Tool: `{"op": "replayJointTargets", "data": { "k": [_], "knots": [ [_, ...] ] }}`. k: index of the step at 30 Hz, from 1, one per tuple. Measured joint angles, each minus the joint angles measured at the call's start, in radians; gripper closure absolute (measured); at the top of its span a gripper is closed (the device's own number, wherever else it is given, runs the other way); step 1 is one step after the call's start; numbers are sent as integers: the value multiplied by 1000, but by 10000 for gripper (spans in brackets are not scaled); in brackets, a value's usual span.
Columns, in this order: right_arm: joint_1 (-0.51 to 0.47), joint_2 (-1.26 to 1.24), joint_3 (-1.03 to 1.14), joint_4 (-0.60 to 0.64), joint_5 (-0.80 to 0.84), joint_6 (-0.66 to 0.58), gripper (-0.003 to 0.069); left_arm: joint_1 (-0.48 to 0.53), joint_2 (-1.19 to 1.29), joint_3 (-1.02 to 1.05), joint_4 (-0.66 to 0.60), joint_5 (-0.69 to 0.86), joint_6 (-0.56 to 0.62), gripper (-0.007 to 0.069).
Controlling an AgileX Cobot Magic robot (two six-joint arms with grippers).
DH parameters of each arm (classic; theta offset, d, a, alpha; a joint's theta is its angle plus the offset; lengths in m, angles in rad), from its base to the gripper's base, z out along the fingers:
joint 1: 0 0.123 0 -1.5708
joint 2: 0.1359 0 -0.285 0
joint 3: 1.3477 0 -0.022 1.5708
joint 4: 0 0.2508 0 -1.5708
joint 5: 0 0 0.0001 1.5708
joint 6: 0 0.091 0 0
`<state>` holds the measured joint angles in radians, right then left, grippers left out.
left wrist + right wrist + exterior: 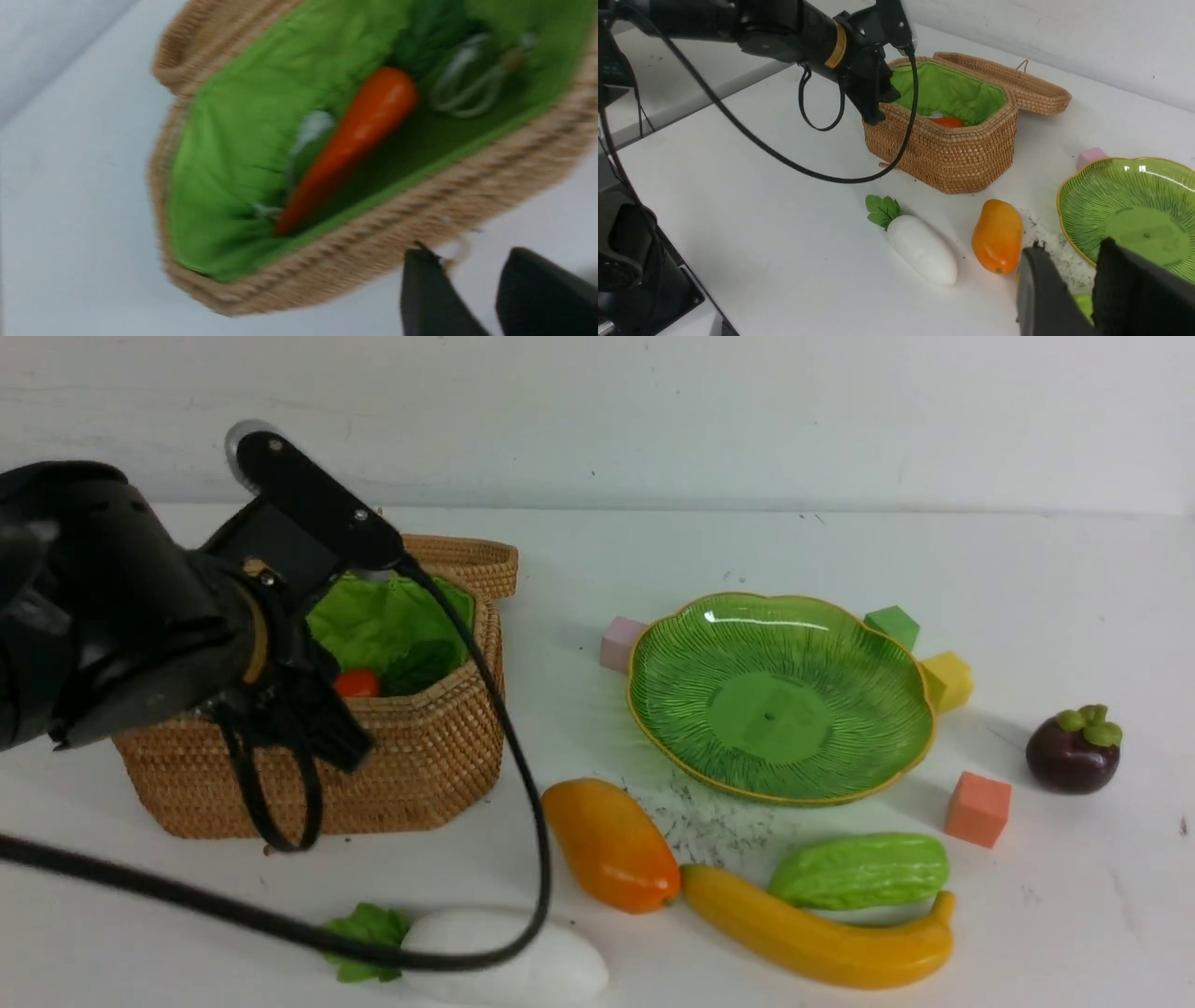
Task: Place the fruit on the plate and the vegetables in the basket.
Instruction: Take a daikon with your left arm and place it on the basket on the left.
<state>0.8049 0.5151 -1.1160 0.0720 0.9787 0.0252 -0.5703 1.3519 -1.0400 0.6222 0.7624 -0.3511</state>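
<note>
I am holding the left gripper at the near rim of the basket, jaws narrowly apart and empty. The radish is lying nearer to me, lengthwise across, leaves leftward, closest to this arm.

The orange carrot is laid slanted on the green lining inside the open wicker basket, whose lid is folded back behind. The white radish is seen lying on its side in front of the basket. The mango, banana and bumpy green gourd are clustered just before the green ribbed plate, and the mangosteen is set upright, well to its right.
</note>
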Motion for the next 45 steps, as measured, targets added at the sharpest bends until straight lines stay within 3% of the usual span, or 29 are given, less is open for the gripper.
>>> {"op": "replayJointTargets", "data": {
  "k": [3, 4, 8, 13, 18, 21, 22, 25, 29, 41, 45],
  "knots": [
    [0, 0, 0, 0, 6, 0, 470, -100, -24, 0, -214, 69, 79, 635],
    [0, 0, 0, 0, 6, 0, 470, -105, -24, 0, -228, 72, 90, 638],
    [0, 0, 0, -3, 53, 1, 462, -140, -8, 0, -536, 118, 358, 638],
    [0, 0, 0, -4, 137, 15, 460, -140, 22, 0, -647, 86, 547, 638],
    [0, 0, 0, -4, 176, 30, 460, -140, 74, 0, -661, 53, 672, 596],
    [0, 0, 0, -4, 187, 30, 460, -140, 129, 0, -663, 37, 760, 482],
    [0, 0, 0, -4, 189, 30, 460, -140, 154, 0, -663, 23, 788, 412],
    [0, 0, 0, -4, 190, 30, 459, -140, 203, 0, -655, -23, 824, 272],
    [0, 0, 0, -4, 190, 30, 456, -140, 256, 0, -612, -95, 844, 139],
    [0, 0, 0, -4, 190, 30, 456, -140, 410, -17, -447, -126, 853, 92],
    [0, 0, 0, -4, 190, 30, 456, -139, 443, -20, -422, -137, 853, 119]
  ]
}}
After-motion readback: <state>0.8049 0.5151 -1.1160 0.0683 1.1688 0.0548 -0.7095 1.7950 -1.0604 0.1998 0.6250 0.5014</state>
